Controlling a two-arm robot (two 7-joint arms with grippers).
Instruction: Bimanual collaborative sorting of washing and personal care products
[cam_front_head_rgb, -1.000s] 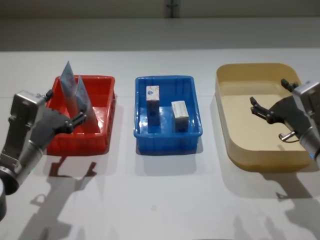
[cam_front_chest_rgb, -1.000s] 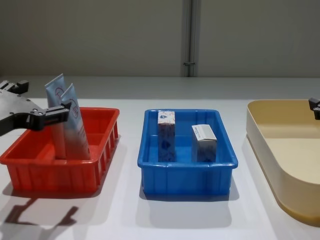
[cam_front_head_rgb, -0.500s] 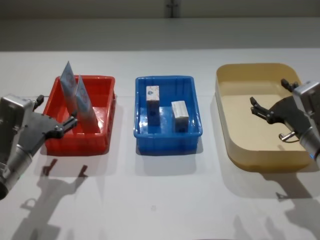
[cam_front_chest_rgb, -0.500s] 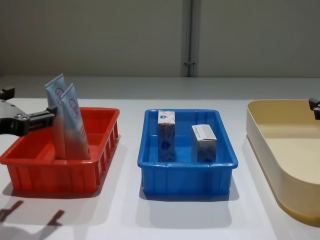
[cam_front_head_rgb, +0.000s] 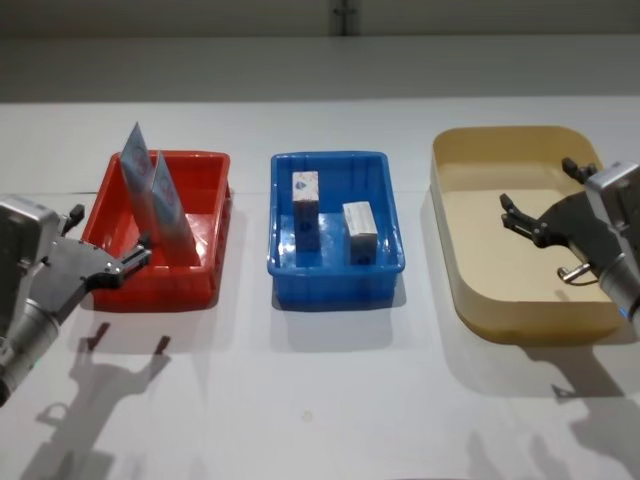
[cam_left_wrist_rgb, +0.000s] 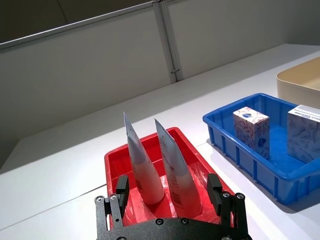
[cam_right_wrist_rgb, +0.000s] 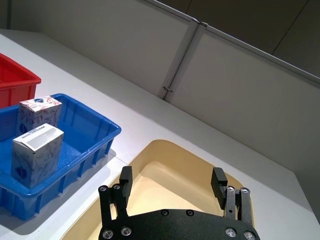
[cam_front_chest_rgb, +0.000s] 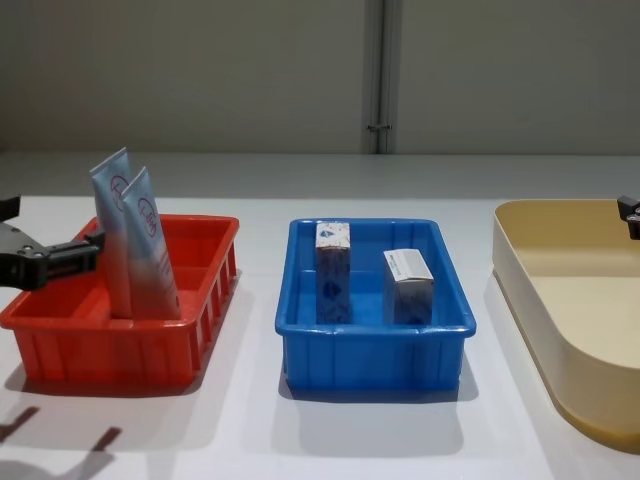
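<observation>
Two pale-blue tubes (cam_front_head_rgb: 135, 160) (cam_front_head_rgb: 170, 212) stand cap-down, leaning in the left part of the red bin (cam_front_head_rgb: 205, 160). Both tubes (cam_left_wrist_rgb: 141, 162) (cam_left_wrist_rgb: 176, 167) appear just past the fingertips in the left wrist view. Two white cartons with blue print (cam_front_head_rgb: 305, 205) (cam_front_head_rgb: 360, 230) stand in the blue bin (cam_front_head_rgb: 330, 157). My left gripper (cam_front_head_rgb: 108, 232) hovers open and empty at the red bin's near left corner, clear of the tubes. My right gripper (cam_front_head_rgb: 540, 186) hangs open and empty over the beige bin (cam_front_head_rgb: 500, 135).
The three bins stand in a row on the white table: red left, blue middle, beige right. A bare strip of table (cam_front_head_rgb: 320, 400) runs in front of them. A grey wall (cam_front_chest_rgb: 300, 70) rises behind the table.
My left gripper has drawn back from the tubes, toward the left and the table's near side, staying open. The right arm and all products have not moved.
</observation>
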